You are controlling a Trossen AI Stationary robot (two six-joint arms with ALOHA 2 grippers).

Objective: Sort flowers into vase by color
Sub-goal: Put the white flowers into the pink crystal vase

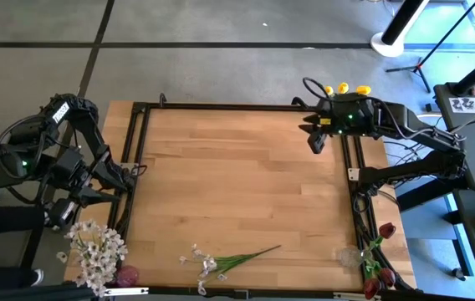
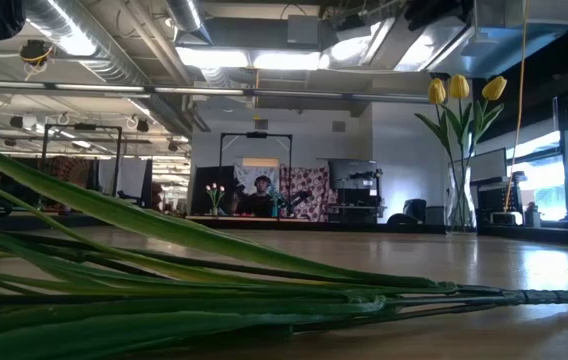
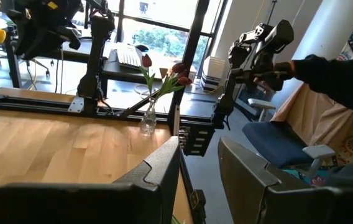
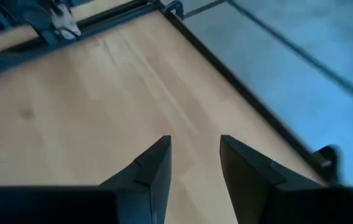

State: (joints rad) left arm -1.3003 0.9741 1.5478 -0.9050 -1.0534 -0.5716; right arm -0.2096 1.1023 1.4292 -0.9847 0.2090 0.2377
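Loose spray: one white-pink blossom spray (image 1: 225, 261) lies flat on the wooden table (image 1: 237, 176) at approx 6 o'clock, near the front edge, blossoms toward 8, stem tip toward 2. Only flower not yet in a vase.
Sorted so far: white-pink bunch (image 1: 95, 251) at 8 o'clock corner; yellow tulips (image 1: 344, 89) at 1 o'clock; dark red tulips (image 1: 378, 259) in a clear vase at 5 o'clock.
L gripper (image 3: 198, 162): parked off the table's 9 o'clock edge, fingers a moderate gap apart, holding nothing.
R gripper (image 4: 195, 158): over the table near 1 o'clock, by the yellow tulips, fingers parted, empty.
Step in hand (judgement): fetch the loose spray, take it to the white-pink bunch.
How to do well: L arm is nearer both spray and target; grab the stem mid-length, not the blossoms; come down square across the stem; lift clear before swinging to 8 o'clock; feed stem-end first.
Risk: thin stem can slip or roll out; leaves may snag the frame rail.
High view only: all three bunches plus both arms at once.
Low view only: stem and long leaves (image 2: 164, 290) flat on the wood, close to the lens; yellow tulips upright in a glass vase (image 2: 461, 195).
L wrist and high views: red tulips' vase across the table; a person's sleeve (image 3: 338, 74) beyond the table.
R wrist only: bare wood under the R fingers.
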